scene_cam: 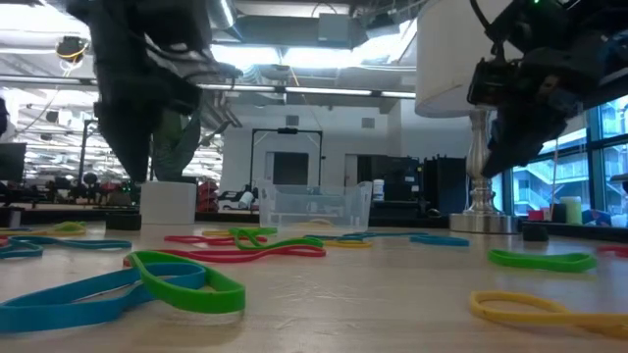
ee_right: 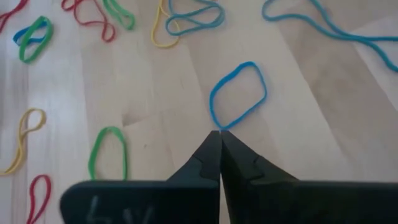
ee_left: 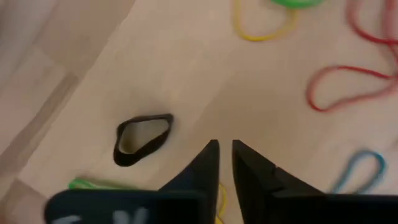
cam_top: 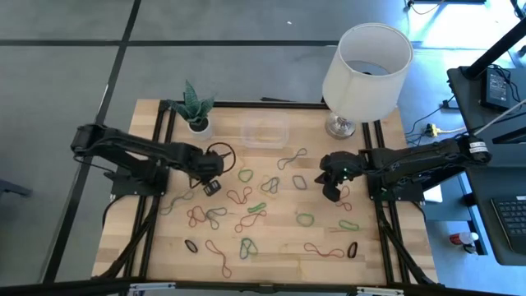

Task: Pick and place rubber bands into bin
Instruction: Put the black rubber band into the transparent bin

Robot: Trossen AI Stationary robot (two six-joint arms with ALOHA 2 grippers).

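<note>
Near edge of the table (cam_top: 123, 247): rubber bands (cam_top: 246, 197) scattered loose across the wood, green, red, blue, yellow, black.

Mid-table: left gripper (ee_left: 225, 147) low over the boards, fingers nearly together with a narrow gap, nothing between them; a black band (ee_left: 142, 138) lies just beside it. Right gripper (ee_right: 219, 138) has its tips pressed together in the air near a blue band (ee_right: 238, 94).

Far side: bin (cam_top: 264, 132), clear, between plant pot (cam_top: 198, 124) and lamp (cam_top: 366, 62).

No legible writing anywhere.
</note>
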